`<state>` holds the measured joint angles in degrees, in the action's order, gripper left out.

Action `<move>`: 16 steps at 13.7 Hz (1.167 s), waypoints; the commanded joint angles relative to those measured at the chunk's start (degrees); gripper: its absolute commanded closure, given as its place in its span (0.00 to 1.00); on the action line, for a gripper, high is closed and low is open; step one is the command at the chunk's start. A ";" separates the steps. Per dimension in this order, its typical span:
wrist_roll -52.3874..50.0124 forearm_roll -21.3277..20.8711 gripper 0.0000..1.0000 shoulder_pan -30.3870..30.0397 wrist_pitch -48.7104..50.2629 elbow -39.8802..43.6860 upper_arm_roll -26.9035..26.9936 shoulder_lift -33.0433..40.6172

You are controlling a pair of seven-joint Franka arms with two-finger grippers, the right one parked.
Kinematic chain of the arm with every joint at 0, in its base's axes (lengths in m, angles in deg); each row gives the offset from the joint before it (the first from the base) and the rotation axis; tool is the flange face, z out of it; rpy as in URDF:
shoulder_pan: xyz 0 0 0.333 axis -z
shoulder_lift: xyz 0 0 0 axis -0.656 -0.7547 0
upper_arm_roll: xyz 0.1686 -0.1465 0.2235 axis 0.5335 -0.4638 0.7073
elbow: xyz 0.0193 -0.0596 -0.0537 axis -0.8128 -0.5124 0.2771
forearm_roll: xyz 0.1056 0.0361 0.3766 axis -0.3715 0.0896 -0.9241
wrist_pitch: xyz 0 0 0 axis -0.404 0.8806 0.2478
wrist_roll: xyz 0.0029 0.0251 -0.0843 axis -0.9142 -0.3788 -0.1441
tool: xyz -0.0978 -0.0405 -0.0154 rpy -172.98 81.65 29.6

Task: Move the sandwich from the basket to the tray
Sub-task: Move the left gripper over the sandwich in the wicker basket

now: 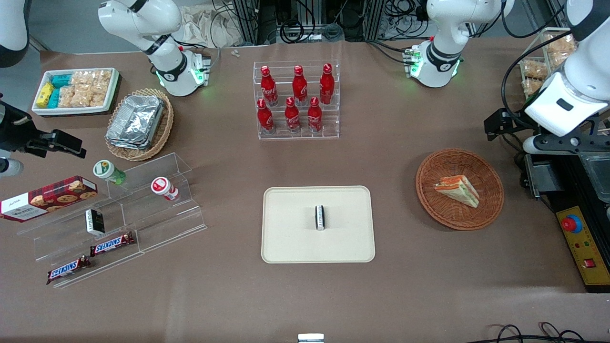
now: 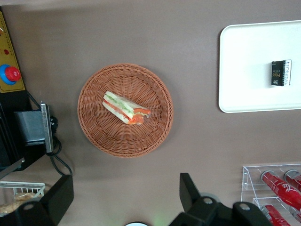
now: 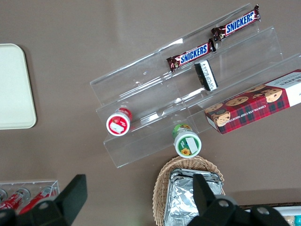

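A sandwich lies inside the round woven basket at the working arm's end of the brown tabletop, its filling layers facing up and toward the tray. The cream tray sits well apart from the basket with bare tabletop between them, and a small dark packet rests near its middle. A clear rack of red bottles stands farther from the front camera than the tray. A stepped acrylic display with Snickers bars, a cookie box, and an oval basket of foil trays sit toward the parked arm's end. The left arm's gripper hangs high over the tabletop near the basket, fingers spread wide apart and holding nothing. Open tabletop surrounds the basket's rim.
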<state>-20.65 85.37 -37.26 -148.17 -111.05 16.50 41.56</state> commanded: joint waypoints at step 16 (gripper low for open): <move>-29.89 -0.06 0.00 -0.66 -1.83 -6.33 -1.69 -0.18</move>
<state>-46.38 85.25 -37.31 -148.08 -113.58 14.67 40.32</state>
